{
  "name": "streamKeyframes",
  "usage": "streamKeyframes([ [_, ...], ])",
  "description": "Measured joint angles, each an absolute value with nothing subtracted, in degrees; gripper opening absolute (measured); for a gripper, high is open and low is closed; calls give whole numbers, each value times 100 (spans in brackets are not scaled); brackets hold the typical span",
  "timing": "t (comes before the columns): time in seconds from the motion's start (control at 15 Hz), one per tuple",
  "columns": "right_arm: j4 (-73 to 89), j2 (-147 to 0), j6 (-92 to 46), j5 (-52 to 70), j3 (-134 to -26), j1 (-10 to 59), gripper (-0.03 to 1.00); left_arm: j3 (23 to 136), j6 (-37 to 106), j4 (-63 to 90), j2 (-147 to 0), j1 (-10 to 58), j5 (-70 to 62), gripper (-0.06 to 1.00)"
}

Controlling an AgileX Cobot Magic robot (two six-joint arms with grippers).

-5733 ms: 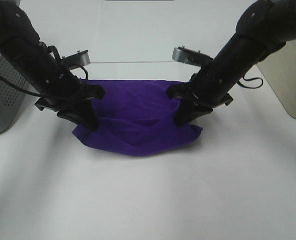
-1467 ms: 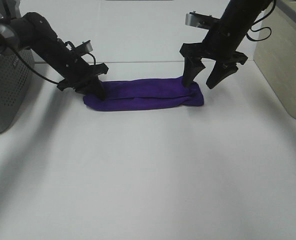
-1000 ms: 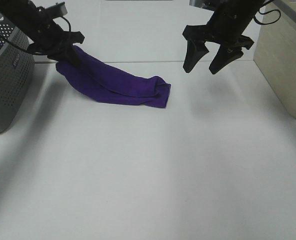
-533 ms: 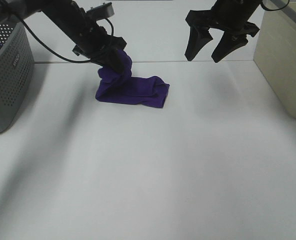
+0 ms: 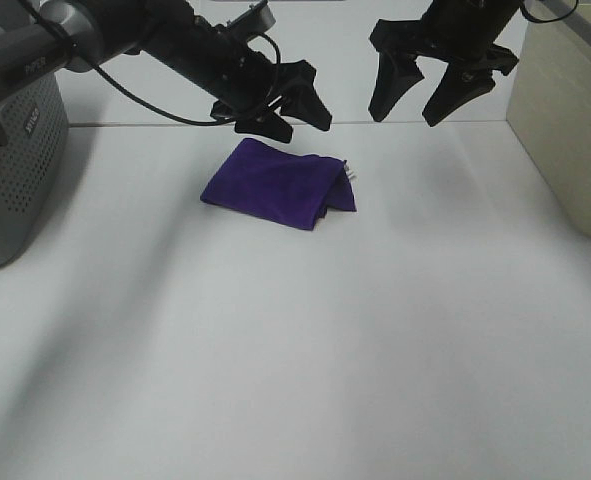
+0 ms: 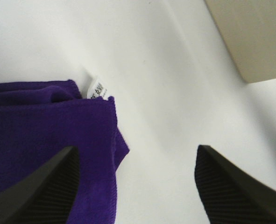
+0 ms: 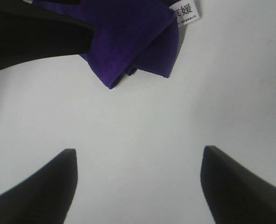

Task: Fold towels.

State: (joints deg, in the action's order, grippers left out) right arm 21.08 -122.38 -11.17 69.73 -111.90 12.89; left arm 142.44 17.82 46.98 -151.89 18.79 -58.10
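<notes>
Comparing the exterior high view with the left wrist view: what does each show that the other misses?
Exterior high only: the whole folded towel, the grey basket, both arms, and the right gripper open above the table. Left wrist only: the open left gripper's fingers close up, straddling the towel's edge. Both: the purple towel, its white tag and the beige bin.

A robotics test bench, as I see it from my own mounts: a plain white bench [image 5: 295,380] with bare white surfaces behind, a grey perforated basket [image 5: 10,170] at its left edge, a beige bin [image 5: 565,120] at its right edge, and my two black arms working over it.
</notes>
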Motion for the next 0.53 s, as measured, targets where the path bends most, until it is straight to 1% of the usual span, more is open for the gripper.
streamKeyframes([
  [0.2,2108,-12026,-1106,6973,-11190,1289,73,14244,1782,4824,-15189,1874,-5701,66],
  [0.33,2103,-11929,-1106,6979,-11190,1289,73,14244,1782,4618,-15166,1874,-5689,66],
  [0.4,2063,-11854,-1106,6979,-11190,1289,73,14255,1759,4263,-15097,1874,-5701,66],
  [0.53,1891,-11665,-1106,6984,-11190,1289,73,14381,1467,3117,-14817,1874,-5867,70],
])
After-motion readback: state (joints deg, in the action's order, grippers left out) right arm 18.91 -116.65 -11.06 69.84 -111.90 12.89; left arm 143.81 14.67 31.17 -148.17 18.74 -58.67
